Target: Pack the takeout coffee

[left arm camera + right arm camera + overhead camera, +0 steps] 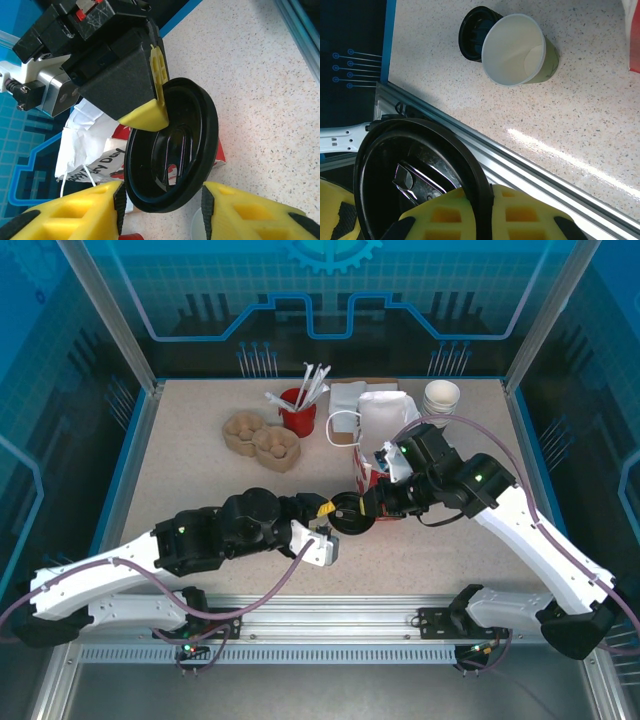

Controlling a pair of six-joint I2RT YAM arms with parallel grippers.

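The left gripper (162, 194) stands half-spread, its yellow fingers (90, 210) flanking a round black plastic lid (172, 150); I cannot tell whether they press on the rim. The right gripper (484, 214) pinches that lid's rim, held above the speckled counter (200, 480). The small olive-sided paper cup (517, 50) sits lidless on the counter near the front rail, white inside showing, just beside a low black ring-shaped piece (470, 31). The red-and-white paper bag (378, 430) stands further right. By my reading, capping the cup and bagging it are both left.
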